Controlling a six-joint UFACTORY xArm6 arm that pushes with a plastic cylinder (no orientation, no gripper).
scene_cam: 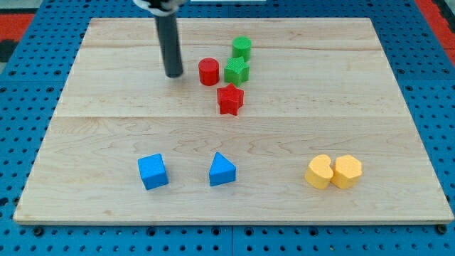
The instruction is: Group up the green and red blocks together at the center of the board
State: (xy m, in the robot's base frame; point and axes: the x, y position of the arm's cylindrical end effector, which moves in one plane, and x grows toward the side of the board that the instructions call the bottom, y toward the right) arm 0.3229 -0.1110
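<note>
Rod's tip [173,74] rests on the board [106,135], just left of the red cylinder [208,72], a small gap between. No fingers here, only the bare rod. Red cylinder sits just left of the green star [236,71]; green cylinder [242,48] just above it, red star [229,99] just below. All above centre. Blue cube [153,171], blue triangle [222,170], two touching yellow blocks [333,171] near the bottom.
</note>
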